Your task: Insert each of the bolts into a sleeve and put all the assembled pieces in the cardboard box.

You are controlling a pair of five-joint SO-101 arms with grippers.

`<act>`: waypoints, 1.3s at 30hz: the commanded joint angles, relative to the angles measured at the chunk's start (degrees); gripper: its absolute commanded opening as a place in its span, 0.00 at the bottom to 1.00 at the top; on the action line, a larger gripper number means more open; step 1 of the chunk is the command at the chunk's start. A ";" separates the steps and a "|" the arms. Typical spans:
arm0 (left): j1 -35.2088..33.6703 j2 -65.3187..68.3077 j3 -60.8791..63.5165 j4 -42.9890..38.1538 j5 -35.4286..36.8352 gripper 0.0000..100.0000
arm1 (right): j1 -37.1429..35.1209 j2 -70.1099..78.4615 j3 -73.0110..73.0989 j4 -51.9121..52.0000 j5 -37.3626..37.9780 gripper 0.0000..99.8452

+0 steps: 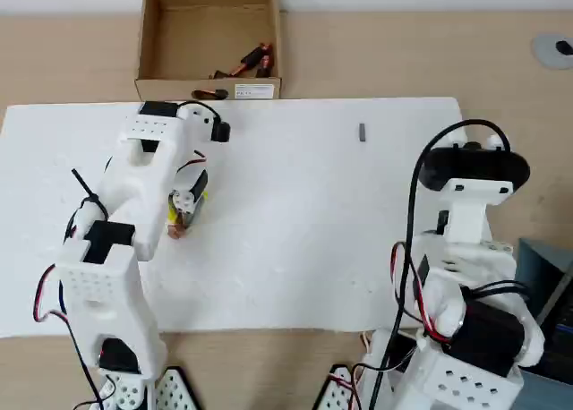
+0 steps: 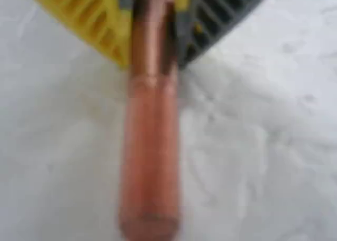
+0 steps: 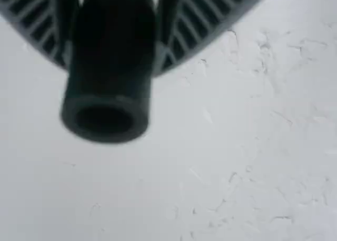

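Note:
My left gripper [image 2: 152, 59] is shut on a copper-coloured bolt [image 2: 150, 146], held between a yellow finger and a grey one, its free end pointing away over the white mat. From above, that gripper [image 1: 182, 217] hangs low over the mat's left part with the bolt [image 1: 178, 230] at its tip. My right gripper [image 3: 113, 51] is shut on a black sleeve [image 3: 108, 88], whose open bore faces outward above the mat. The right arm [image 1: 466, 204] stands at the mat's right edge. A cardboard box [image 1: 143, 43] at the back holds assembled pieces [image 1: 246, 65].
A small dark piece [image 1: 363, 132] lies alone on the white mat [image 1: 295, 231] toward the back right. The box touches the mat's far edge. A grey disc [image 1: 555, 47] sits on the wooden table at the far right, and a dark case [image 1: 546, 276] is by the right arm.

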 commanded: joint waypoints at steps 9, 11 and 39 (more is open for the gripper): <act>-4.13 -15.34 -5.89 11.25 13.54 0.01 | 0.84 -0.66 -0.13 -0.79 0.00 0.01; -4.48 -17.10 -5.45 11.25 16.97 0.01 | 0.57 -0.66 -0.13 -0.79 0.00 0.01; -9.67 -16.48 -5.98 11.16 92.57 0.01 | 0.84 -0.75 -0.13 -0.79 -0.35 0.01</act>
